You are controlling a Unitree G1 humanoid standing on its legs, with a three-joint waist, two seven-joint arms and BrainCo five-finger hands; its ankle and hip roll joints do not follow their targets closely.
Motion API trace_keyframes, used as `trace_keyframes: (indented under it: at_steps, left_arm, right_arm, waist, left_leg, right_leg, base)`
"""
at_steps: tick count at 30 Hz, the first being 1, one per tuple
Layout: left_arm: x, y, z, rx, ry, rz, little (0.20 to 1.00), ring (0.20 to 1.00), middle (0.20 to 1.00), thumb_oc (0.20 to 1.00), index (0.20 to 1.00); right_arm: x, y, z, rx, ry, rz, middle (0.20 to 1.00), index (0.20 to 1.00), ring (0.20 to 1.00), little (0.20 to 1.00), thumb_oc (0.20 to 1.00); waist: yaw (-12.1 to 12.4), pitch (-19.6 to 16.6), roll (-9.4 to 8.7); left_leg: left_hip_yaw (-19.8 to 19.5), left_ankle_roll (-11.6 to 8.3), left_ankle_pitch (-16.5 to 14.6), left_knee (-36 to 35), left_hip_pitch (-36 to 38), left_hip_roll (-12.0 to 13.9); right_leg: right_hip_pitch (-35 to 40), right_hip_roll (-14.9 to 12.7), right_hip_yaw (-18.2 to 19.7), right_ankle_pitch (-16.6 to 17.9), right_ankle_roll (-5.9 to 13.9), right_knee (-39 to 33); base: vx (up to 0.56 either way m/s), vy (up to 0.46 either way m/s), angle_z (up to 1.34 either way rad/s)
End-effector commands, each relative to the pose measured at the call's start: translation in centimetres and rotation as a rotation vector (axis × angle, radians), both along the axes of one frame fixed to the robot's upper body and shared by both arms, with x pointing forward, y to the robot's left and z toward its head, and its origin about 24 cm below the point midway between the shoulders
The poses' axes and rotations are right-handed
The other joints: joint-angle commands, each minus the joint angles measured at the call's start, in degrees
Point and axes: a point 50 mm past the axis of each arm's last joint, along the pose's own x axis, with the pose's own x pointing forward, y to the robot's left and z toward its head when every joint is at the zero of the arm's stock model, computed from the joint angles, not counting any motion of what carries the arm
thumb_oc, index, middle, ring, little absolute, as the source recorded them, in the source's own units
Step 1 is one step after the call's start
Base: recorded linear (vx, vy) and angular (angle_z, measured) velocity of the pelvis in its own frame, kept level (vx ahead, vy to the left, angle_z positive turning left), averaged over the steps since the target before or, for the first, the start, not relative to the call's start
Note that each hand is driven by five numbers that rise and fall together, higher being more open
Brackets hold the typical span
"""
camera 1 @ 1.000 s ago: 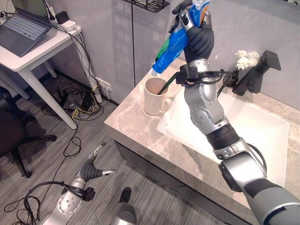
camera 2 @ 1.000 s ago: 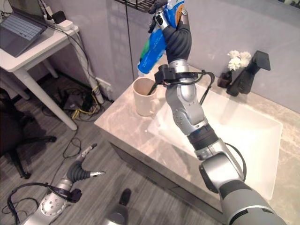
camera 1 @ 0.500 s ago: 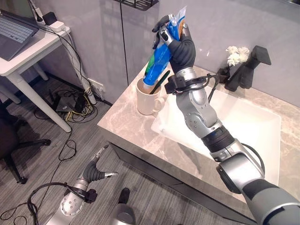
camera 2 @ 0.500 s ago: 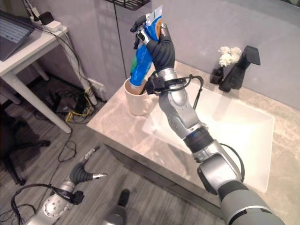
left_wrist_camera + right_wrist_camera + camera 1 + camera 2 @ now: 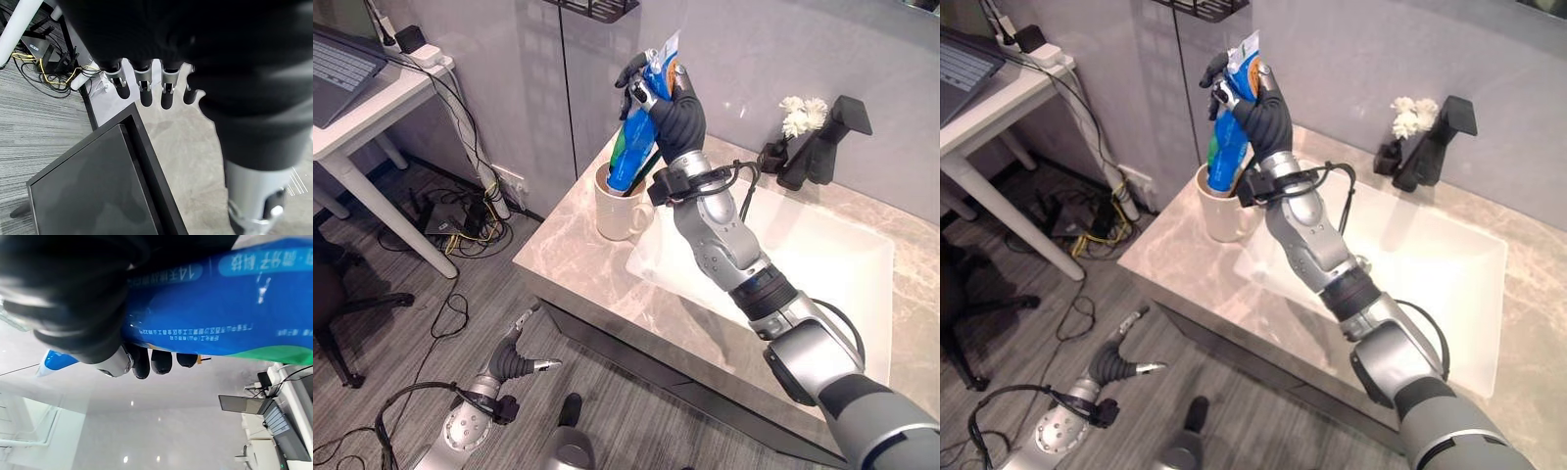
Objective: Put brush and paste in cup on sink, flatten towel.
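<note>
Left eye view: we see the right hand [image 5: 674,103] curled round the toothpaste tube [image 5: 636,137], held cap-down so its lower end enters the cream mug [image 5: 619,208] on the marble surface [image 5: 576,264] beside the sink [image 5: 862,257]; a dark toothbrush [image 5: 644,178] leans inside.

Right wrist view: the tube [image 5: 230,308] is blue with a green band.

Left wrist view: the left hand [image 5: 146,88] is held with fingers relaxed.

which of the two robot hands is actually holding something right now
The right hand, raised above the cup, has its fingers curled round the blue toothpaste tube. The left hand is held empty in front of the counter.
</note>
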Motion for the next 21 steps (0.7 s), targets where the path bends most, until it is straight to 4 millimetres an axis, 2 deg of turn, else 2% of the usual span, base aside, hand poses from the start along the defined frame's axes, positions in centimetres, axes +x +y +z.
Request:
trace_keyframes:
  at_steps: [1, 6, 7, 8, 15, 21]
  left_arm:
    - [0.53, 0.16, 0.92, 0.046, -0.045, -0.046, 1.000, 1.000, 1.000, 1.000, 1.000]
    - [0.71, 0.12, 1.08, 0.054, -0.049, -0.060, 1.000, 1.000, 1.000, 1.000, 1.000]
    - [0.76, 0.14, 1.06, 0.058, -0.049, -0.062, 1.000, 1.000, 1.000, 1.000, 1.000]
    - [0.76, 0.17, 1.05, 0.061, -0.047, -0.063, 1.000, 1.000, 1.000, 1.000, 1.000]
    - [0.80, 0.02, 0.75, 0.056, -0.041, -0.059, 1.000, 1.000, 1.000, 1.000, 1.000]
    - [0.86, -0.46, 0.42, 0.054, -0.032, -0.068, 1.000, 1.000, 1.000, 1.000, 1.000]
  right_arm:
    - [-0.82, -0.11, 3.46, -0.016, -0.165, -0.005, 0.200, 0.200, 0.200, 0.200, 0.200]
    - [-0.63, -0.32, 3.17, -0.018, -0.158, -0.023, 0.200, 0.200, 0.200, 0.200, 0.200]
    - [-0.61, -0.19, 3.07, -0.021, -0.153, -0.013, 0.442, 0.442, 0.442, 0.442, 0.442]
    - [-0.67, -0.05, 3.06, -0.035, -0.157, -0.003, 1.000, 1.000, 1.000, 1.000, 1.000]
    - [-0.86, 0.09, 3.23, -0.041, -0.175, -0.001, 1.000, 1.000, 1.000, 1.000, 1.000]
    - [-1.18, 0.12, 3.30, -0.006, -0.179, -0.001, 1.000, 1.000, 1.000, 1.000, 1.000]
  waist:
    - [0.5, 0.5, -1.12]
    - [0.7, 0.6, -1.44]
    - [0.7, 0.6, -1.52]
    - [0.7, 0.6, -1.59]
    - [0.3, 0.4, -1.61]
    - [0.5, -0.2, -0.63]
  left_leg:
    - [1.6, 4.39, -2.2, 0.0, 0.3, -4.0]
    - [1.5, 4.45, -2.2, 0.0, 0.1, -4.1]
    - [1.5, 4.46, -2.3, 0.0, 0.1, -4.1]
    - [1.5, 4.45, -2.3, 0.0, 0.2, -4.1]
    - [1.8, 4.47, -2.5, 0.0, 0.6, -3.9]
    - [2.1, 4.44, -2.6, 0.0, 1.2, -3.9]
  right_leg:
    - [3.8, -1.4, 2.8, 1.7, 2.33, 2.5]
    - [3.6, -1.4, 2.9, 1.7, 2.30, 2.5]
    - [3.5, -1.3, 3.0, 1.7, 2.29, 2.5]
    - [3.5, -1.3, 3.0, 1.7, 2.26, 2.5]
    - [3.6, -1.4, 3.3, 1.8, 2.27, 2.5]
    - [4.1, -1.7, 3.5, 1.8, 2.35, 2.4]
  base:
    - [-0.01, 0.009, -0.03]
    - [0.00, 0.000, 0.00]
    - [0.00, 0.000, 0.00]
    - [0.00, 0.000, 0.00]
    - [-0.01, 0.006, -0.02]
    - [0.00, 0.002, -0.01]
